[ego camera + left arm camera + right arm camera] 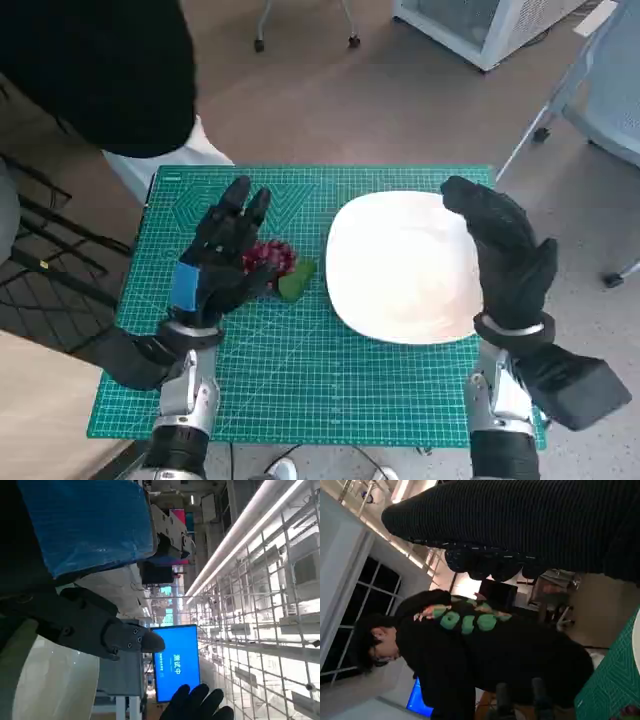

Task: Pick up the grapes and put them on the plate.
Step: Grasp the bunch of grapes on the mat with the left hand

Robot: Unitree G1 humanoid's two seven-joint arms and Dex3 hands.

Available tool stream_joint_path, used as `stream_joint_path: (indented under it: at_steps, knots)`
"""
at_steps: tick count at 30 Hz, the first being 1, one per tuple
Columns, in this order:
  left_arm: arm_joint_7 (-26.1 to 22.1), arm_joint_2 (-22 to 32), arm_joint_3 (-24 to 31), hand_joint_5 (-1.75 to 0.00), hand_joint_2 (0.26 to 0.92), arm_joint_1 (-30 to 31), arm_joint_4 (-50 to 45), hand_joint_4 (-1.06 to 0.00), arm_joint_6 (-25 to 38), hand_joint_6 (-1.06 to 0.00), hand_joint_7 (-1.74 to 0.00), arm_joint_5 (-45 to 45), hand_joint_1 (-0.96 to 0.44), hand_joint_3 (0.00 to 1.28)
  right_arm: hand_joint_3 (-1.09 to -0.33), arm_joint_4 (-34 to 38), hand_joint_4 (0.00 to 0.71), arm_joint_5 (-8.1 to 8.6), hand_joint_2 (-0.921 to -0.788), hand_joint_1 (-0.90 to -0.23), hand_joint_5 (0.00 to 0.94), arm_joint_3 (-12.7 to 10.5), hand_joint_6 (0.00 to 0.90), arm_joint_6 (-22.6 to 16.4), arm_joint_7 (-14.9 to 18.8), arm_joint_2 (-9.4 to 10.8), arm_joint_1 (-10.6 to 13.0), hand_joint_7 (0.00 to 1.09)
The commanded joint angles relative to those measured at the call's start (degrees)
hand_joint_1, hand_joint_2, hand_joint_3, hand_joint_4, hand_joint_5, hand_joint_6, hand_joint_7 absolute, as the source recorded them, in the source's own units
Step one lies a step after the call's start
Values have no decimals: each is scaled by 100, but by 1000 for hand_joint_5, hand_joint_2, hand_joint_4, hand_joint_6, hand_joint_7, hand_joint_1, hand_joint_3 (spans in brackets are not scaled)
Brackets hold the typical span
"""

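now the blue-taped left hand [222, 262] hovers fingers spread over the red grapes with green leaf [277, 265]; gloved right hand [507, 257], fingers apart, holding nothing, overhangs the rounded-square white plate's [395, 270] far edge.

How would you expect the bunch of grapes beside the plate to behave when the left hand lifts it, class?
The grapes look like a lumpy cluster of round red berries with a green leaf, so probably light, though the berries may shift in the hold. The smooth rounded surfaces could slip under the left hand. Set on the plate, the bunch might roll slightly before settling.

Green cutting mat [300, 370], person in black [485, 655] (standing nearby), blue screen [176, 662]
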Motion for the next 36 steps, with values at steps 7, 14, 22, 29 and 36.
stream_joint_path:
  at_steps: [7, 14, 22, 29, 36]
  knots:
    - [44, 48, -11, -1, 921, -62, 7, -327, -107, -408, -5, 112, -346, 208, -700, 24, 368, -55, -921, -685, 0, 28, 30, 47, 26, -5, -3, 492]
    - [39, 20, -48, 0, 921, -26, -68, -327, -35, -407, -3, 83, -349, 221, -702, -44, 367, -87, -921, -684, 0, 51, 27, 67, -9, 2, 28, 496]
    - [-84, -33, -115, -1, 921, 81, -280, -329, 176, -406, -3, -101, -344, 224, -705, -67, 366, -140, -921, -683, 0, 80, 23, 50, -38, 17, 68, 502]
    - [-203, -89, -122, -1, 921, 164, -429, -329, 319, -405, -2, -217, -347, 237, -705, -2, 366, -209, -921, -691, 0, 110, 20, 7, -45, 55, 72, 508]
    - [-227, -108, -116, -2, 921, 193, -487, -331, 360, -405, -2, -236, -348, 245, -708, 22, 365, -221, -921, -692, 0, 111, 16, -4, -33, 66, 67, 514]
